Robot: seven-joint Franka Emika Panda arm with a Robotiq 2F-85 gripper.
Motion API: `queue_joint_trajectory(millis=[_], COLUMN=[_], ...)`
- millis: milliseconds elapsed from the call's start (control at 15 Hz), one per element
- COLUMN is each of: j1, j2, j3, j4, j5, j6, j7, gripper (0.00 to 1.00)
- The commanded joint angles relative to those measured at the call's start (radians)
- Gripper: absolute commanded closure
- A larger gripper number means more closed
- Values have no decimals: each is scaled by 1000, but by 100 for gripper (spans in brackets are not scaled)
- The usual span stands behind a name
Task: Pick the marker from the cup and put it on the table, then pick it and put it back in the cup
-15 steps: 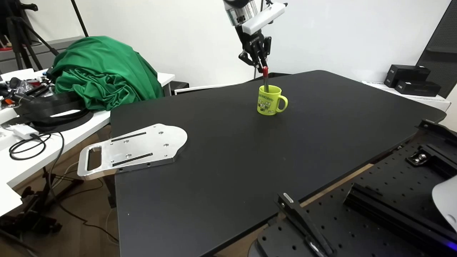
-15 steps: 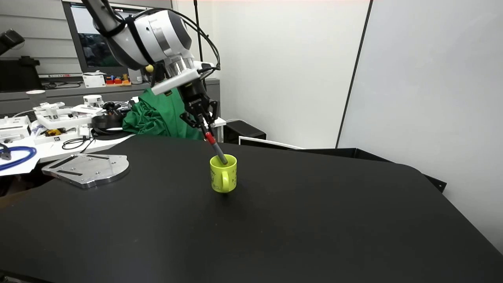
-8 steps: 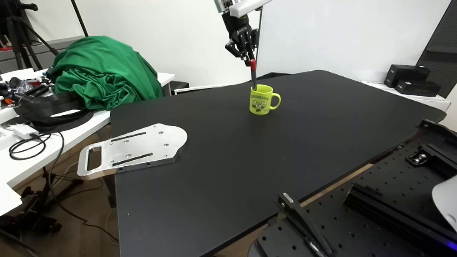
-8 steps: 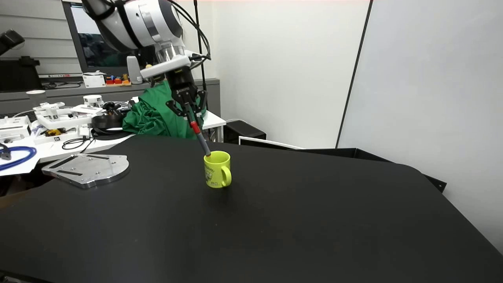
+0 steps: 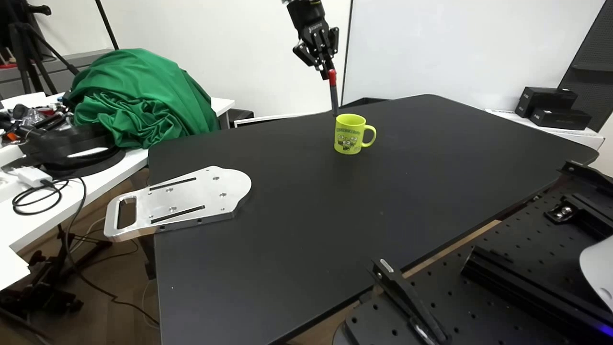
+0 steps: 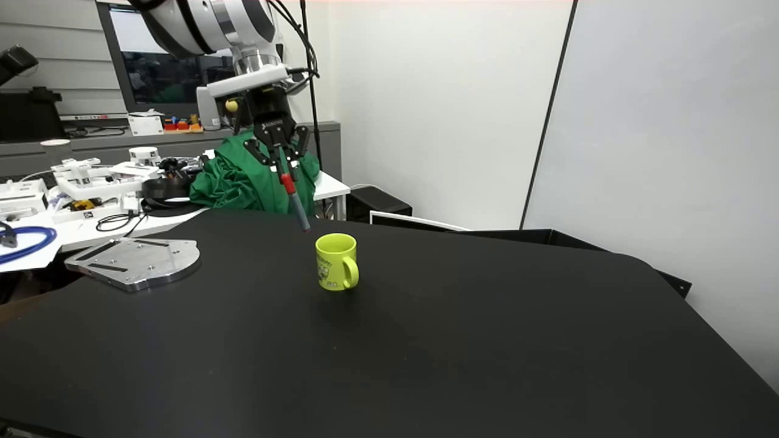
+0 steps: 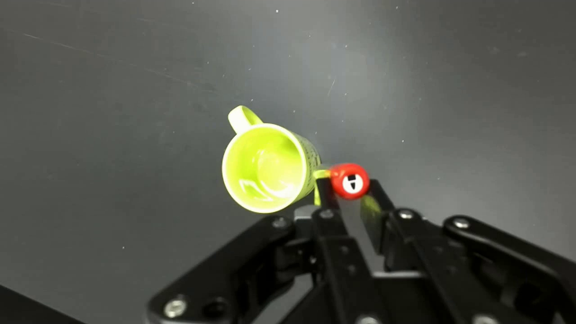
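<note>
Leftmost on the bench [image 5: 287, 268] in both exterior views lies a flat metal plate [image 6: 143, 258]. Right of it, up in the air, the fingers [image 7: 330, 225] are drawn in tight on the marker [image 6: 297, 208], near its red end. The marker hangs aslant, grey end down, out of the cup [image 5: 348, 136] and just up and left of it. It looks light and stiff, probably smooth plastic, hard to break but liable to swivel under a pinch so near one end, and to roll once laid down. This high hold should suit reaching into the cup; from the bench, a pinch across its middle seems steadier. The cup, to the right, is likely light enough to slide if nudged.

Compared with a second ago, when the marker's lower end is inside the cup, the marker is now lifted, shifted left and touching nothing but the fingers. The cup stands farther left, its handle swung round; half a second ago it already stands there.
</note>
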Motion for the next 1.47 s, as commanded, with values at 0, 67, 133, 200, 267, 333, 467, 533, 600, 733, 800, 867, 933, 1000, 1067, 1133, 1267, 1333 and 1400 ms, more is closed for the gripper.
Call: queue_joint_trajectory(millis=[0,67,133,200,267,333,467,533,600,733,800,867,933,1000,1067,1133,1267,1333,1400], j1=[-44,-50,-58,-64,-71,-77,-85,-88,-88,-87,-85,-81,-76,-73,-65,-58,-41,-33,-25], j2=[87,104,126,151,177,204,258,287,311,358,376,391,400,407,411,416,421,424,426], j3=[38,42,47,51,55,59,68,73,74,79,81,81,81,82,79,76,69,67,64], j4=[105,114,122,132,142,152,175,189,201,226,233,243,243,243,236,231,212,206,201], j5=[85,102,122,140,160,177,208,222,231,247,250,252,249,247,239,233,217,212,206], j6=[-118,-134,-147,-162,-176,-189,-212,-226,-236,-250,-248,-252,-236,-219,-188,-161,-87,-55,-25], j7=[-96,-112,-129,-141,-152,-161,-178,-185,-188,-193,-193,-193,-186,-183,-174,-167,-155,-151,-146], gripper=[95,95,95,95,95,95,95,95,95,95,95,95,95,95,95,95,95,95,95])
